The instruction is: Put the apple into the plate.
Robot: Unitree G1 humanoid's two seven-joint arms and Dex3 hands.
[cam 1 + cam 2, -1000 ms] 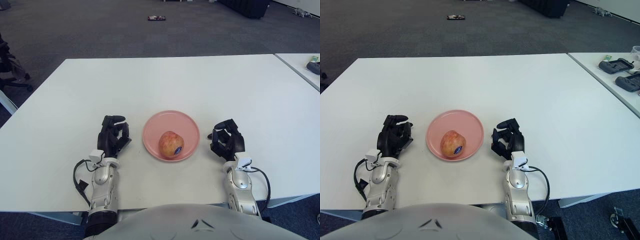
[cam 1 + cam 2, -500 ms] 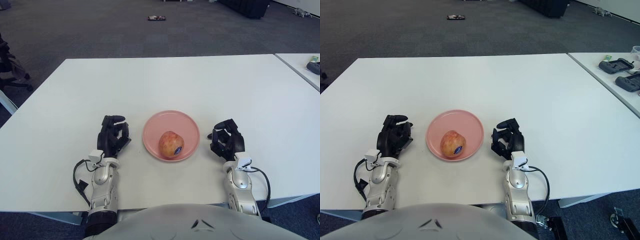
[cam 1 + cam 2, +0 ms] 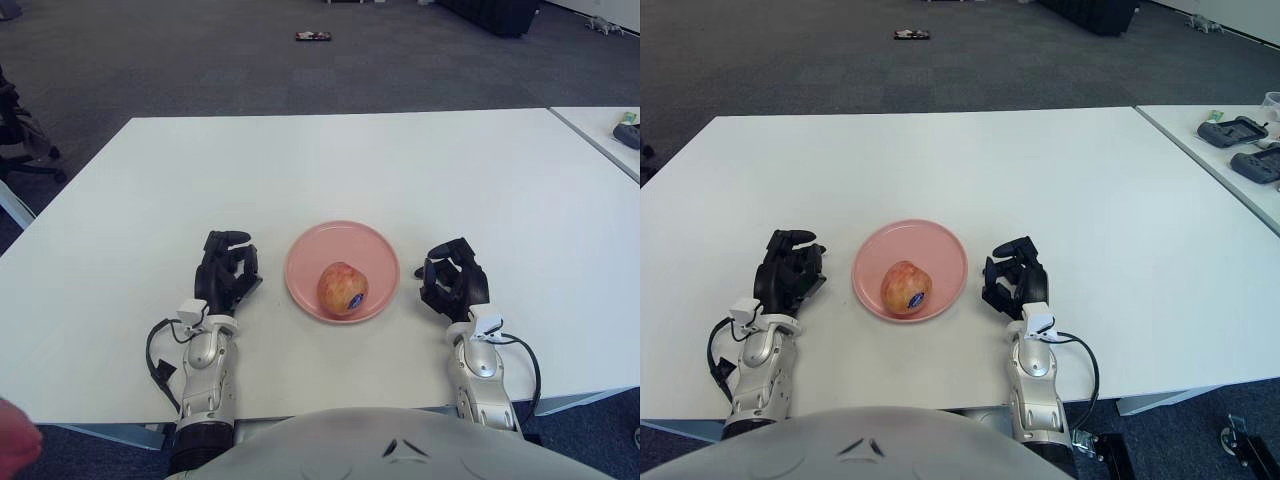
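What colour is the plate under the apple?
Pink; the plate shows best in the left eye view.

Left hand (image 3: pixel 227 270): in the same place as a second ago, fingers curled as before.
Lower-left corner: blurred reddish shape (image 3: pixel 15 448) now intrudes in the left eye view, off the desk (image 3: pixel 330 170) edge; identity cannot be told.

A white table (image 3: pixel 330 160) stands on dark grey carpet (image 3: pixel 200 60), a 2nd table (image 3: pixel 1240 150) beside it.
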